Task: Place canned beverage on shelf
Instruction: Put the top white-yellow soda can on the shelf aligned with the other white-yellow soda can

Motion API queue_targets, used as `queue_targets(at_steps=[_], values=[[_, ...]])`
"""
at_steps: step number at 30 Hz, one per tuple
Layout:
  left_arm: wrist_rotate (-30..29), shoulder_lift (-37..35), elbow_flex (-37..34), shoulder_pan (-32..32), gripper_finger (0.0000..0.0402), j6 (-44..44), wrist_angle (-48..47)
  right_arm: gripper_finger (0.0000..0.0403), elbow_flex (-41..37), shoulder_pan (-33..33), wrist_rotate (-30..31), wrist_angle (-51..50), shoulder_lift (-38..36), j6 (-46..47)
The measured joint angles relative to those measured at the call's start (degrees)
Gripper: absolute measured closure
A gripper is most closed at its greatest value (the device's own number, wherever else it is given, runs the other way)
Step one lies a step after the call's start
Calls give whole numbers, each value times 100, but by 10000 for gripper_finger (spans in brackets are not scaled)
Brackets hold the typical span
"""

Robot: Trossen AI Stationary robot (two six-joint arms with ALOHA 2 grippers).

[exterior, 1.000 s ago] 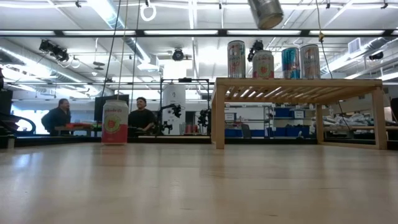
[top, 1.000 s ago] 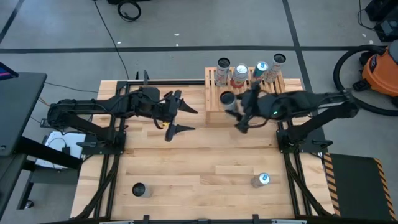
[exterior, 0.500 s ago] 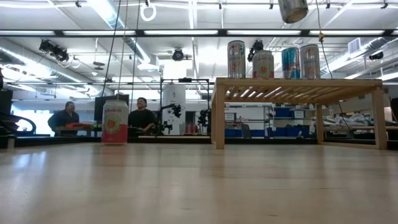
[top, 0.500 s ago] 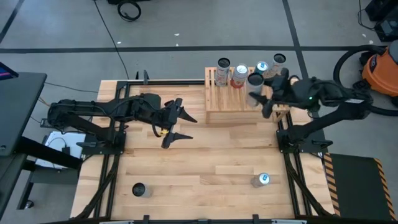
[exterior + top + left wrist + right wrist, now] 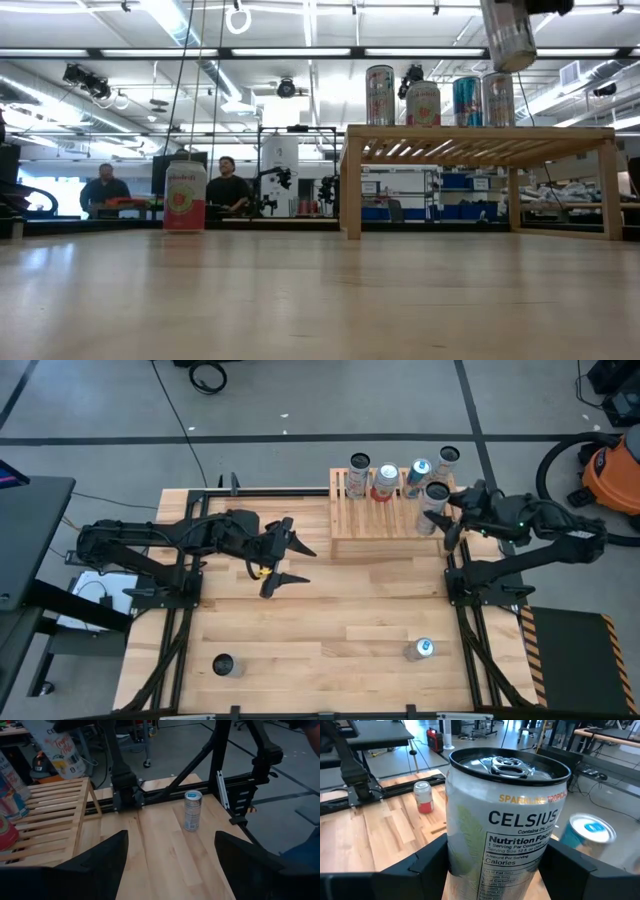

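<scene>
The white Celsius beverage can point(image 5: 434, 506) hangs upright in the air above the 3 o'clock end of the light-wood slatted shelf point(image 5: 372, 523), pinched between the right gripper's point(image 5: 447, 510) fingers point(image 5: 410, 870). Four more upright cans point(image 5: 388, 478) line the shelf's 12 o'clock edge. The left gripper point(image 5: 281, 558) hovers mid-desk point(image 5: 320, 620), fingers spread around nothing.
</scene>
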Motion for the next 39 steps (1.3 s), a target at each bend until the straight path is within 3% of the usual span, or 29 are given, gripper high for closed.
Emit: queue_targets(at_steps=[13,39], values=[[-2,0,0,-3,102,-4,0,131,-751,0,159,25,-1213,-493],[-2,0,0,1,102,6,2,130,-1451,0,904,86,-2256,-894]])
